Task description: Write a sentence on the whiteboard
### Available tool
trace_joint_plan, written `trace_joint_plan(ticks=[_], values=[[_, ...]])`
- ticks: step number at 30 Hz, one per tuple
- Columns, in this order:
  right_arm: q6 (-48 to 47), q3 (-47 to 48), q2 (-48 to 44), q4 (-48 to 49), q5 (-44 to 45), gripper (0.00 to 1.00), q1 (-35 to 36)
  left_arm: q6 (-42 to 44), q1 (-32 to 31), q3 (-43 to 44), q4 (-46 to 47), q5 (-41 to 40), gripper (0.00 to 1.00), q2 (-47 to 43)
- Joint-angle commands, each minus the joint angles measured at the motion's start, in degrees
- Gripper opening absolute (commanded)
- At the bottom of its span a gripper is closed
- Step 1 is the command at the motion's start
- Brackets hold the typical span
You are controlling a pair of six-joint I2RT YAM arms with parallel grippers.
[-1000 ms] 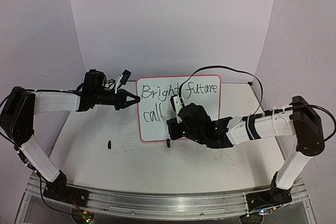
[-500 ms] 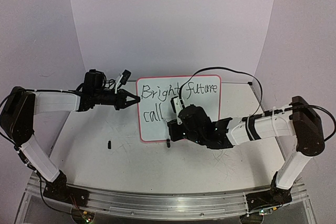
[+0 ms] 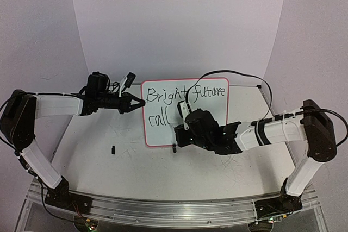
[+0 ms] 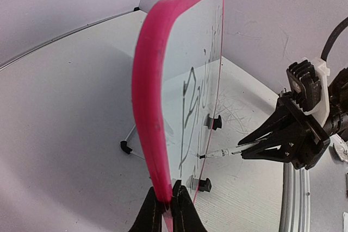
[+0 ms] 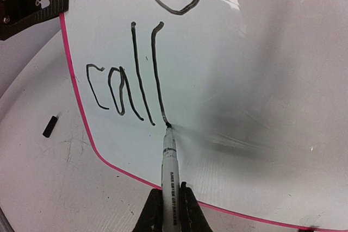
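Bracing the whiteboard (image 3: 159, 135) is the left gripper (image 3: 140, 102), its two fingers closed narrow on the pink frame at the board's left edge. The board stands upright near the middle of the table (image 3: 136, 172), long axis running left to right and written face turned toward the arm bases. The right gripper (image 5: 169, 199) is clamped on a thin marker (image 5: 169, 161), whose tip touches the board at the foot of the second "l". The marker's long axis points almost straight into the face, a little up from below. The sentence (image 3: 161, 96) stands in two lines: "Bright future" above and, below it, four letters so far — "call". I judge the task well along, with only the tail of the second line left to write. The coming move turns on one relation: the blank stretch for the next letter lies just to the right of the tip along that lower line, on the right arm's own side. That arm, already in contact, is the one placed for it, while the left only steadies. By count there is one board, one marker and two grippers. Two black clip feet (image 4: 204, 184) show under the board's front edge in the left wrist view. One small black piece (image 3: 113, 149) lies loose on the table left of the board — what it is, I cannot tell.
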Motion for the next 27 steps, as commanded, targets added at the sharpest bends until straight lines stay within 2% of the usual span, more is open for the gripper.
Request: trace_joint_plan(ticks=[1, 6, 11, 15, 27], values=[[-0.4, -0.4, -2.9, -1.5, 3.6, 0.00, -0.1, 3.1, 0.3, 1.4, 3.8, -1.9, 0.00, -2.7], [-1.2, -0.6, -6.8, -1.0, 2.4, 0.00, 0.0, 3.1, 0.3, 1.3, 3.8, -2.0, 0.00, -2.7], [-4.1, -7.3, -17.5, 6.3, -4.0, 0.00, 0.3, 3.1, 0.2, 1.5, 3.8, -2.0, 0.00, -2.6], [-5.3, -6.4, -15.4, 6.0, -1.1, 0.00, -0.1, 3.0, 0.3, 1.7, 3.8, -1.8, 0.00, -2.6], [-6.0, -4.5, -11.3, 6.6, -2.5, 0.00, 0.8, 3.3, 0.2, 1.3, 3.7, -2.5, 0.00, -2.5]])
